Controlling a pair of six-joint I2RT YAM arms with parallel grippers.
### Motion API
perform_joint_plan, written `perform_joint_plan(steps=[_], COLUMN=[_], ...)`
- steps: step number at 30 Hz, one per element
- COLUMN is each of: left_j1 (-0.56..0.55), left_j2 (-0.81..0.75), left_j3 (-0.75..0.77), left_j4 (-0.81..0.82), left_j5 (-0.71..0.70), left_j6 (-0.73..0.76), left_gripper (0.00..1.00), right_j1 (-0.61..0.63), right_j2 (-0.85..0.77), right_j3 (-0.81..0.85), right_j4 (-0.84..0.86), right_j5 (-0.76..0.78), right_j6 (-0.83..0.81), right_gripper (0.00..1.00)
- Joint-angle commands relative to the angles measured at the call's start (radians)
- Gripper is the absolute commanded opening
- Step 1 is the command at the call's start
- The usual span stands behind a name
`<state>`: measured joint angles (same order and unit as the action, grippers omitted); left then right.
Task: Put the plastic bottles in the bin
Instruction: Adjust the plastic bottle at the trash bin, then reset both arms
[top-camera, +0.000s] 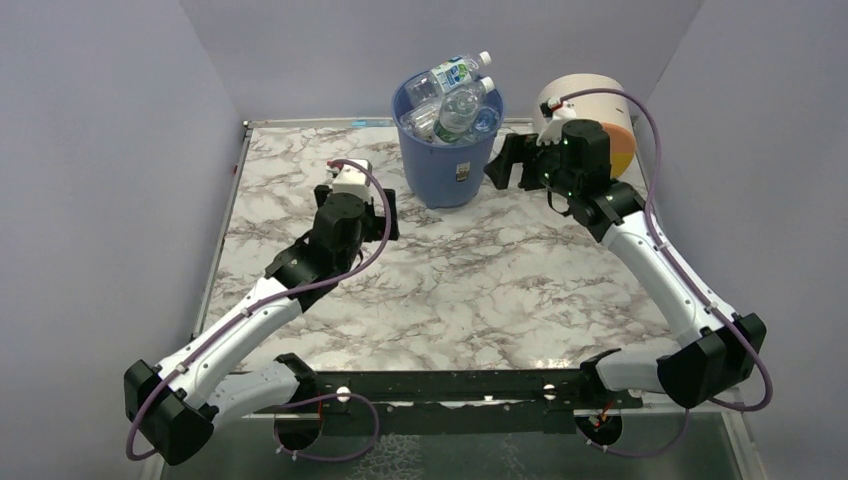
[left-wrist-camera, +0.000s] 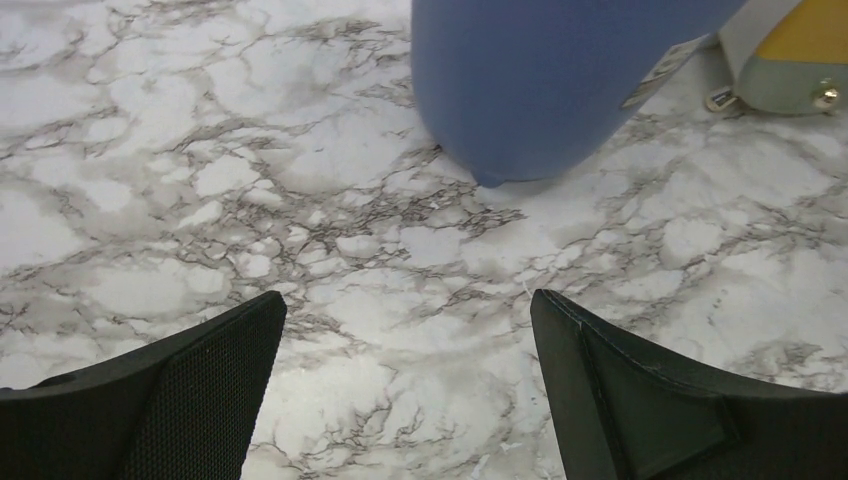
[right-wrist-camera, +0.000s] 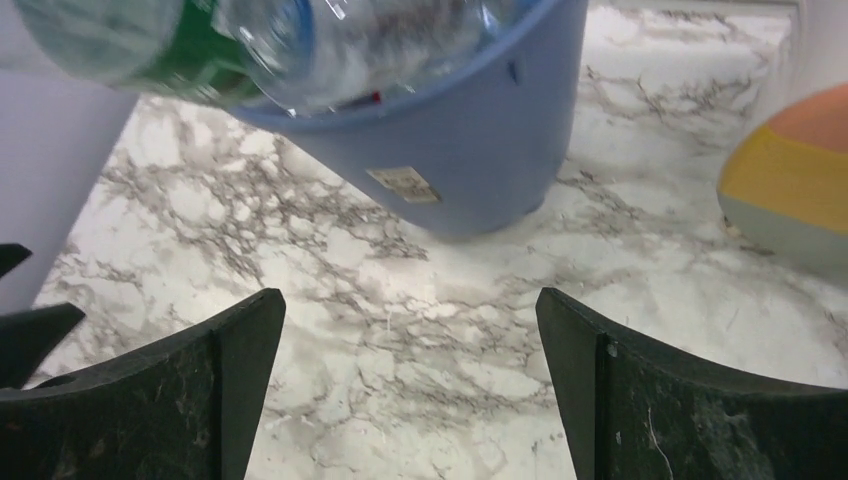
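**While the plastic bottles (top-camera: 455, 100) sit heaped in the bin (top-camera: 447, 170), both claws gape empty**

When you look down from the top camera, the blue bin stands at 12 o'clock on the marble table (top-camera: 450, 290). The two topmost bottles lie slanted, long axes running 8 to 2 o'clock, white caps toward 2. Your right gripper (right-wrist-camera: 410, 295) at the bin's 3 o'clock and your left gripper (left-wrist-camera: 408, 300) at its 8 o'clock are both spread wide, holding nothing.

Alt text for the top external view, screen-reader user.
A blue bin stands at the far middle of a marble table, heaped with clear plastic bottles that rise above its rim. The right claw sits open just right of the bin, in front of a cream drum; the left claw hangs left of it, empty.
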<state>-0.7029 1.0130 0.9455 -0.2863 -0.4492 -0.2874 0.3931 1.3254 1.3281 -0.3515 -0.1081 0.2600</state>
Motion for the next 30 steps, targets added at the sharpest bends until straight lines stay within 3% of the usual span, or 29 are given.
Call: perform_joint_plan(steps=[1,8,17,21,30], left_j1=[0.074,0.175,0.252,0.317,0.467], left_j2=[-0.031,-0.026,-0.021,0.028,0.33], left_j3=[-0.104,-0.262,-0.527,-0.612,-0.627], left_j4=[0.127,0.268,0.577,0.75,0.984], left_j5=[0.001,-0.122,-0.399,-0.368,-0.226], left_j6=[-0.027,-0.043,0.062,0.127,0.217], left_gripper=[0.99,0.99,0.99,0.99,0.99], right_j1=[-0.003,-0.013,-0.026,-0.04,-0.111], right_j2=[-0.066,-0.166,-0.24,-0.207,-0.001], right_j3=[-0.137,-0.39,-0.793,-0.88,-0.953], right_j4=[0.061,0.187,0.601,0.777,1.105], right_j5=[0.105,0.331,0.529,0.594,0.659], right_j6=[-0.013,0.009,-0.073,-0.114,-0.171], right_gripper=[0.99,0.99,0.99,0.99,0.99])
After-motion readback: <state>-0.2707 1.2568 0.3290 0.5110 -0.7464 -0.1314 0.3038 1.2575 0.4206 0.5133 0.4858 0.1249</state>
